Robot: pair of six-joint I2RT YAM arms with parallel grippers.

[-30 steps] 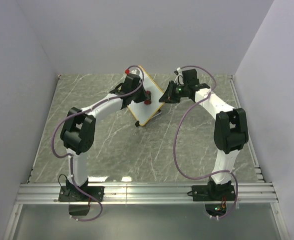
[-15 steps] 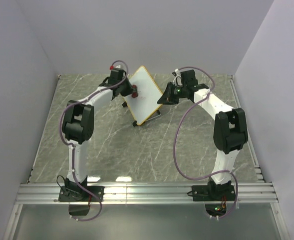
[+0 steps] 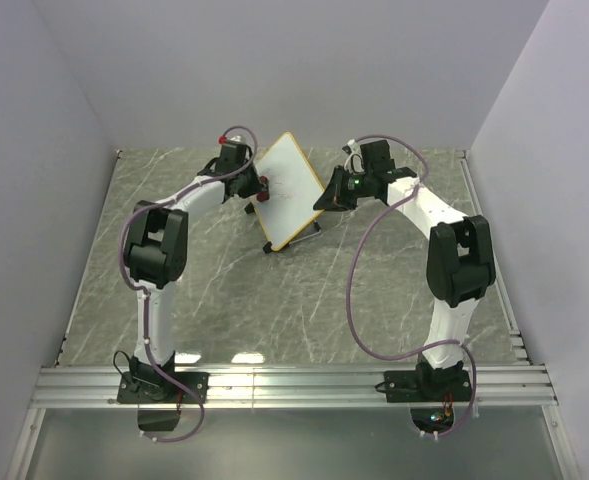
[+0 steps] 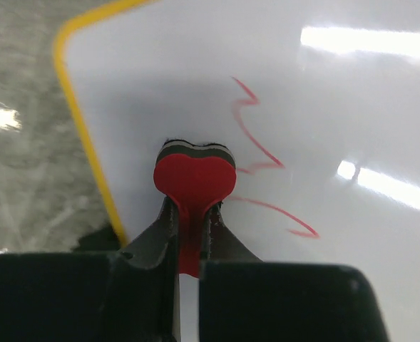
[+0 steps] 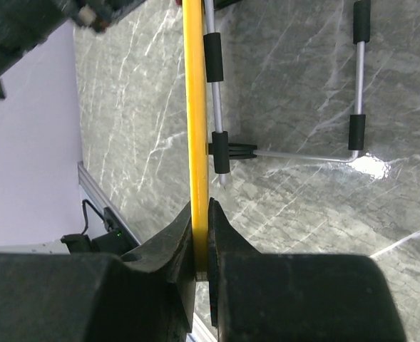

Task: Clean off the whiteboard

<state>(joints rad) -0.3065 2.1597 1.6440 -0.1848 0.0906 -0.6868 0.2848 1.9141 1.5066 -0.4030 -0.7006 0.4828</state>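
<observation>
The whiteboard (image 3: 288, 192), white with a thin yellow frame, stands tilted at the back middle of the table. My left gripper (image 3: 257, 188) is shut on the red-and-black eraser (image 4: 195, 173), which presses against the board near its left yellow edge (image 4: 87, 135). Red scribbles (image 4: 256, 146) lie just right of the eraser. My right gripper (image 3: 326, 198) is shut on the board's yellow frame (image 5: 194, 107) at its right edge, holding it edge-on in the right wrist view.
The board's wire stand (image 5: 306, 153) with black sleeves rests on the grey marble table (image 3: 274, 300) behind the board. Walls enclose the table at back and sides. A metal rail (image 3: 294, 385) runs along the near edge.
My left gripper has swung left from the board's upper middle to its left edge with the eraser. The board has shifted slightly left. My right gripper keeps its hold on the frame.
</observation>
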